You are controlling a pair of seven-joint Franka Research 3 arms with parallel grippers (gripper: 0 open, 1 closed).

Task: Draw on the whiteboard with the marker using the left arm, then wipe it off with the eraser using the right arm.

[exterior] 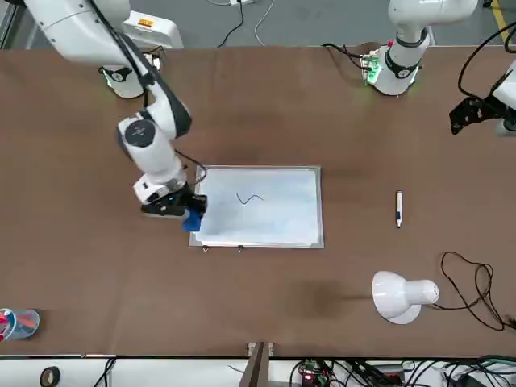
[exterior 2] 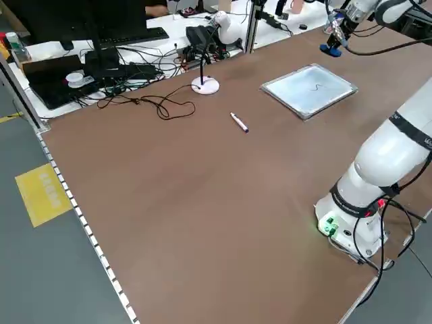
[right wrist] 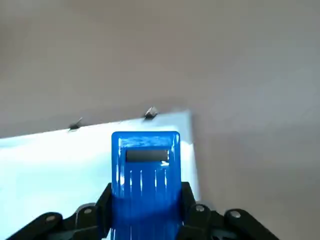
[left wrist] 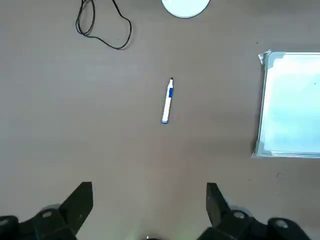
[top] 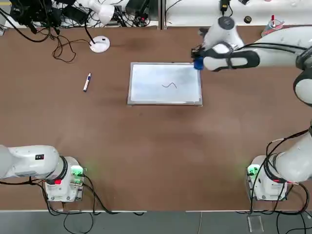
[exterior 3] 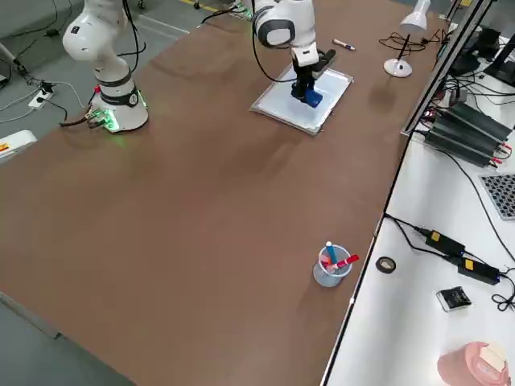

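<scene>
The whiteboard (top: 165, 84) lies flat mid-table with a small dark squiggle (top: 169, 86) on it. My right gripper (top: 200, 62) is shut on the blue eraser (top: 198, 64), held over the board's far right corner (exterior: 197, 234); the right wrist view shows the eraser (right wrist: 145, 170) between the fingers above the board's edge. The marker (top: 87, 82) lies on the table to the left of the board, also seen as the marker (left wrist: 167, 101) below my left gripper (left wrist: 149, 188), which hangs open and empty high over the table.
A white desk lamp (top: 100, 44) with its cable stands beyond the marker. A clear cup of pens (exterior: 20, 322) and a tape roll (exterior: 50, 375) sit at the far right corner. Both arm bases (top: 63, 180) stand at the near edge.
</scene>
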